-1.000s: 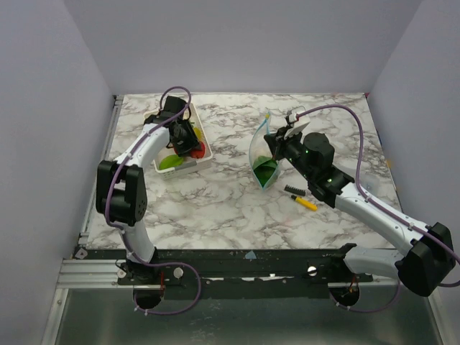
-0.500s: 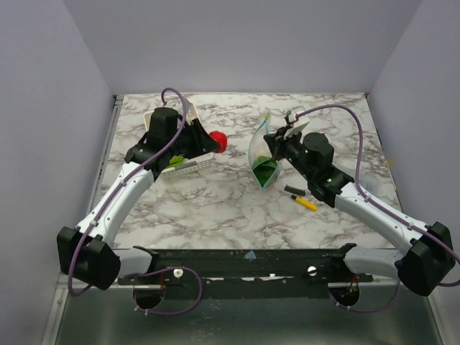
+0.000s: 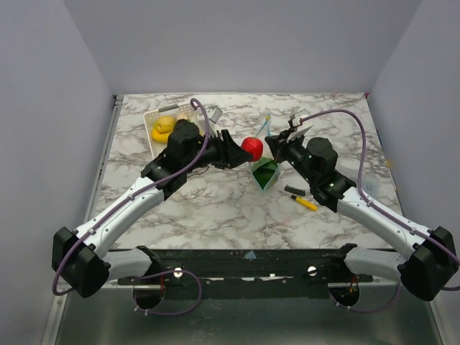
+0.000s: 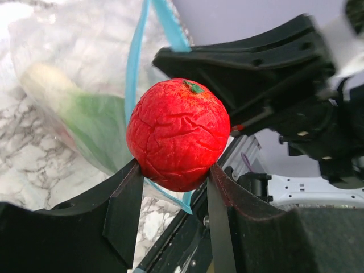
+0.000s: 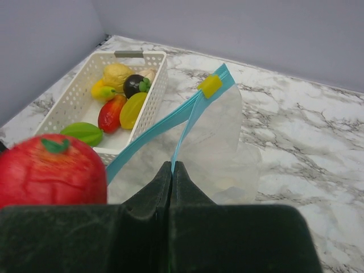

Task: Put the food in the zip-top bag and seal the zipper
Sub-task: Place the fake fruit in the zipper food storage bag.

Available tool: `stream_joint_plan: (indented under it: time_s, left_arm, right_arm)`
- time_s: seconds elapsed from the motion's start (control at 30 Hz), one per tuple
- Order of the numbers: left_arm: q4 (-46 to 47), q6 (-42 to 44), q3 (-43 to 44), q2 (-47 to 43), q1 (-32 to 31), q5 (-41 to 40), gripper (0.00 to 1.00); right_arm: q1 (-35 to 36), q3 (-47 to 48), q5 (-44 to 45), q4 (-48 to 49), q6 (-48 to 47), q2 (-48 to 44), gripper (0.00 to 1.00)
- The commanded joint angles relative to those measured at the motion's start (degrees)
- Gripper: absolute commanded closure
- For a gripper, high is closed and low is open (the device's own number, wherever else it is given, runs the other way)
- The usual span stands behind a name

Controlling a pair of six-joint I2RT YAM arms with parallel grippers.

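Note:
My left gripper [image 3: 244, 149] is shut on a red toy apple [image 3: 251, 148], holding it in the air at the open mouth of the clear zip-top bag [image 3: 264, 171]. In the left wrist view the apple [image 4: 178, 133] sits between the fingers [image 4: 125, 205] with the bag [image 4: 85, 96] behind it. My right gripper [image 5: 172, 166] is shut on one side of the light-blue zipper [image 5: 187, 122], holding the bag's mouth open; a yellow slider [image 5: 210, 85] sits at its far end. A green piece [image 3: 266, 169] lies inside the bag. More food [image 5: 116, 94] lies in the white basket.
The white slatted basket [image 3: 154, 115] stands at the back left and also shows in the right wrist view [image 5: 153, 79]. A yellow-and-black pen [image 3: 302, 202] lies on the marble table right of the bag. Grey walls enclose the table.
My left arm has swung from the basket to the right with the red apple, reaching the bag's mouth. The right gripper still holds the zipper in place.

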Motion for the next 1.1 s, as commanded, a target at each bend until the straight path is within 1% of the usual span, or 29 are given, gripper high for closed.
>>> stream_joint_plan:
  time_s: [0.0, 0.1, 0.2, 0.23, 0.27, 0.37, 0.43, 0.47, 0.5, 0.57, 0.7, 0.87, 1.07]
  left_arm:
    - [1.02, -2.54, -0.35, 4.42, -1.79, -0.62, 0.96]
    - [-4.21, -3.50, 1.73, 6.73, -1.74, -2.79, 0.98]
    - [-7.16, -3.61, 4.17, 8.67, -1.79, -3.86, 0.98]
    - [-9.49, -3.62, 5.96, 9.80, -1.83, -4.72, 0.97]
    - [-11.64, -3.68, 7.47, 10.70, -1.80, -5.52, 0.94]
    - [-13.24, -3.49, 10.57, 12.55, -1.84, -4.93, 0.74]
    - [-12.84, -3.79, 11.47, 13.16, -1.83, -3.72, 0.51]
    - [-12.86, -3.68, 11.99, 13.33, -1.85, -3.05, 0.43]
    - [-12.88, -3.44, 12.46, 13.50, -1.91, -2.31, 0.36]
    - [-13.06, -2.87, 12.94, 13.53, -1.84, -1.67, 0.30]
    - [-15.10, -0.38, 13.70, 13.07, -1.77, -2.61, 0.27]
    - [-14.15, 0.30, 10.44, 9.19, -1.81, -4.39, 0.27]
    - [-17.78, 3.61, 7.41, 3.88, -0.59, -11.54, 0.23]
  right_arm:
    - [0.23, -2.27, -1.39, 5.45, 0.89, -1.99, 1.00]
    - [0.19, -3.09, -1.45, 6.32, 1.40, -2.81, 1.00]
    - [0.24, -3.07, -2.63, 6.42, 1.21, -3.24, 1.00]
    - [0.23, -3.21, -2.80, 6.54, 1.22, -3.37, 1.00]
    - [0.18, -3.34, -2.93, 6.74, 1.23, -3.48, 1.00]
    - [0.24, -3.18, -3.22, 6.66, 1.06, -3.19, 1.00]
    - [0.20, -2.70, -3.19, 6.02, 0.83, -2.77, 1.00]
    - [0.24, -2.58, -3.11, 5.81, 0.83, -2.74, 1.00]
    - [0.21, -2.63, -2.88, 5.87, 0.86, -2.83, 1.00]
    - [0.17, -2.68, -2.87, 5.85, 0.78, -3.09, 1.00]
    - [0.19, -2.64, -2.44, 5.51, 0.68, -3.38, 1.00]
    - [0.18, -2.21, -2.80, 5.21, 0.59, -2.51, 1.00]
    - [0.22, -2.29, -2.59, 4.97, 0.44, -2.92, 0.99]
